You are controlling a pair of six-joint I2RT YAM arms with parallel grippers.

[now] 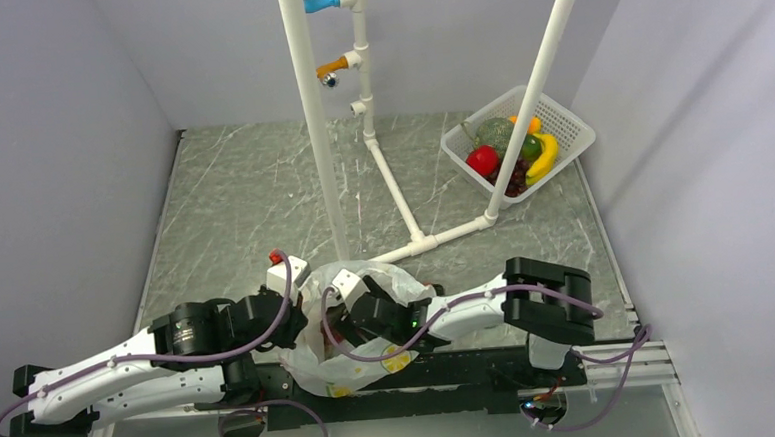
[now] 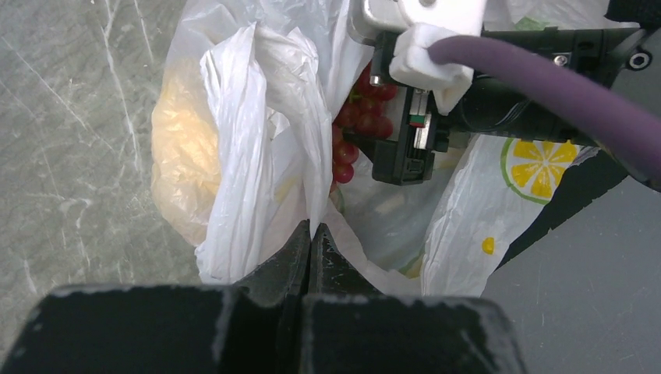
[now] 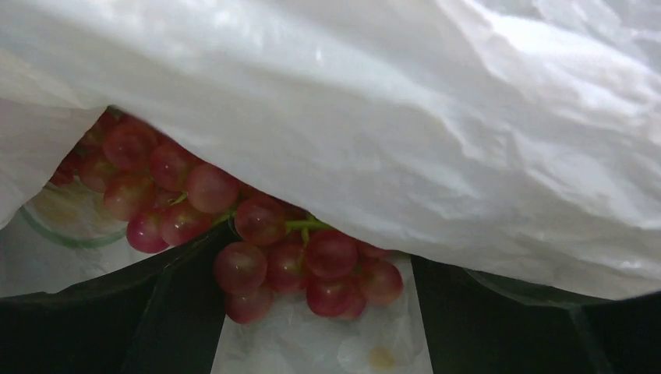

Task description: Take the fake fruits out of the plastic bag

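The plastic bag (image 1: 371, 365) lies crumpled at the near table edge between my arms, and its lemon print shows in the left wrist view (image 2: 538, 167). My left gripper (image 2: 312, 234) is shut on a fold of the bag's rim and holds the mouth up; it also shows in the top view (image 1: 303, 308). My right gripper (image 1: 354, 315) is inside the bag, jaws open. A light red grape bunch (image 3: 304, 265) lies between its fingers (image 3: 117, 312), under a sheet of bag film (image 3: 436, 125). The grapes (image 2: 355, 125) also show beside the right gripper (image 2: 405, 148). A yellow-orange round fruit (image 2: 183, 156) shows through the bag wall.
A white basket (image 1: 569, 129) at the back right holds a red apple (image 1: 482, 159), a banana (image 1: 544, 157), a green melon and dark grapes. A white pipe frame (image 1: 403, 203) stands on the table just behind the bag. Grey walls close in both sides.
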